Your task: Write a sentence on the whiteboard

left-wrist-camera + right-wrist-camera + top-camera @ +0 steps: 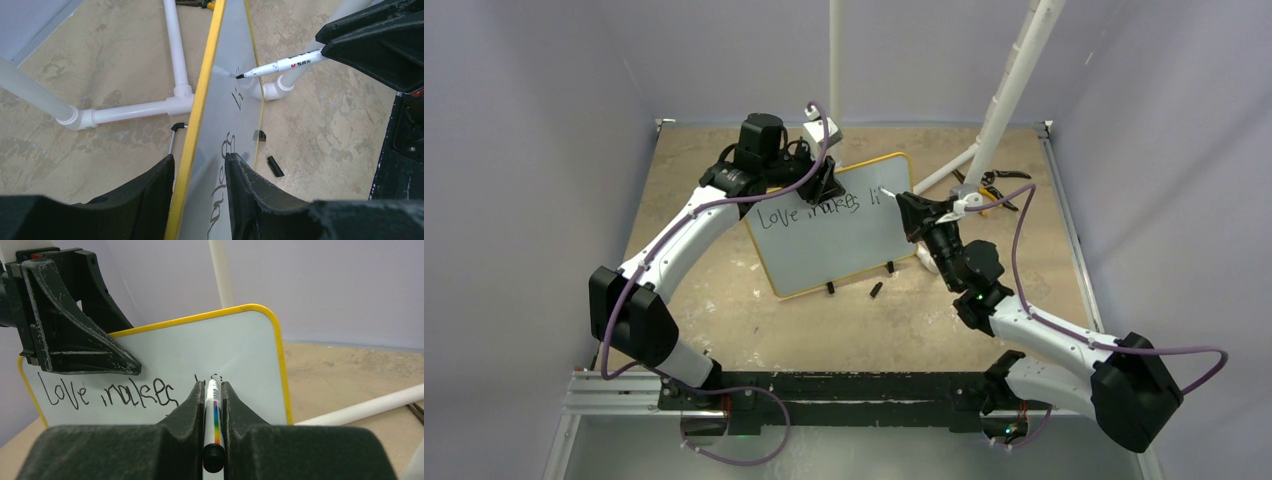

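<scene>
The whiteboard (824, 240), yellow-framed on small black feet, stands tilted mid-table with "Love makes li" written on it in black. My left gripper (824, 183) is shut on its top edge, one finger behind the frame (200, 110) and the other on the written face, as the left wrist view (200, 157) shows. My right gripper (916, 215) is shut on a white marker (213, 405) with a rainbow stripe. The marker's black tip (240, 76) sits at the board's surface just right of the last strokes. The board (165, 355) fills only part of the right wrist view behind the right gripper (213, 386).
A white pipe stand (1004, 90) and an upright pole (835, 60) rise behind the board, with the stand's foot pipes (135, 111) on the table. Black-and-yellow pliers (989, 185) lie at the back right. A small black cap (876, 290) lies in front of the board.
</scene>
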